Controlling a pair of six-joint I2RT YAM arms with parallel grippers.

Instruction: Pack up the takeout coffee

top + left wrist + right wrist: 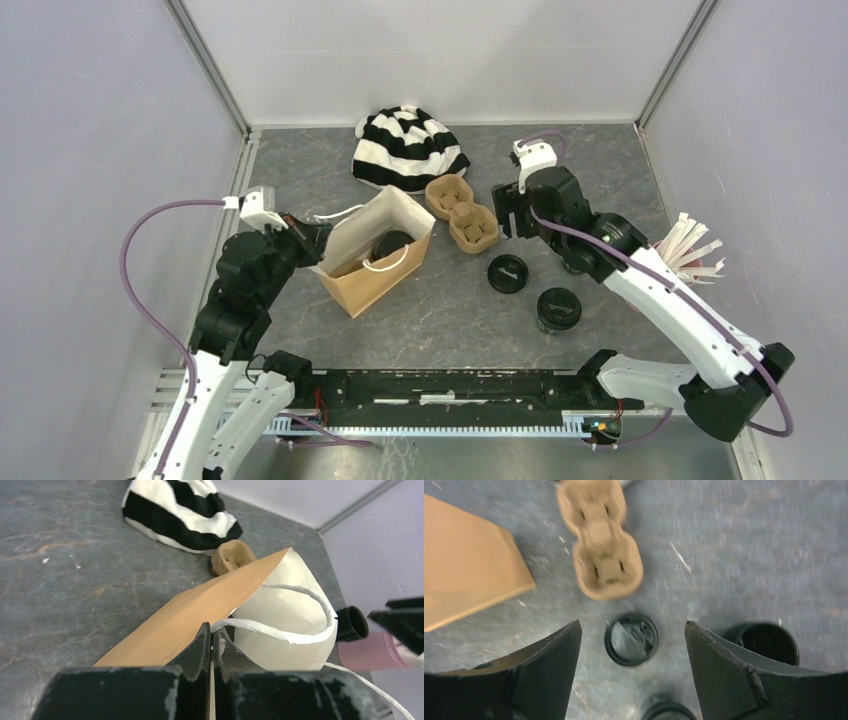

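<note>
Grey marbled tabletop (450,330), with white walls (440,50) on three sides, and the open room is the bare strip between the things and the near rail.

Left of centre stands the brown paper bag (365,280), its mouth open. One small black disposable coffee cup (390,243) sits inside it. The left arm folds up from its base with the elbow bent and the wrist turned right. The left gripper (212,630) is clamped on the bag's rim, right where the white cord handle (280,632) comes out.

The right arm stretches diagonally across from the right corner. The right gripper (633,626) is spread wide, gripping nothing, just beside the brown moulded-cardboard two-cup carrier (461,212). In the wrist view a flat round black plastic lid (507,273) lies on the table between the fingers.

The second black cup (557,308) stands near that lid. I cannot tell whether it is lidded. A black-and-white striped knitted hat (408,148) hugs the back wall. The pink cup of white sticks (695,250) sits by the right wall.
</note>
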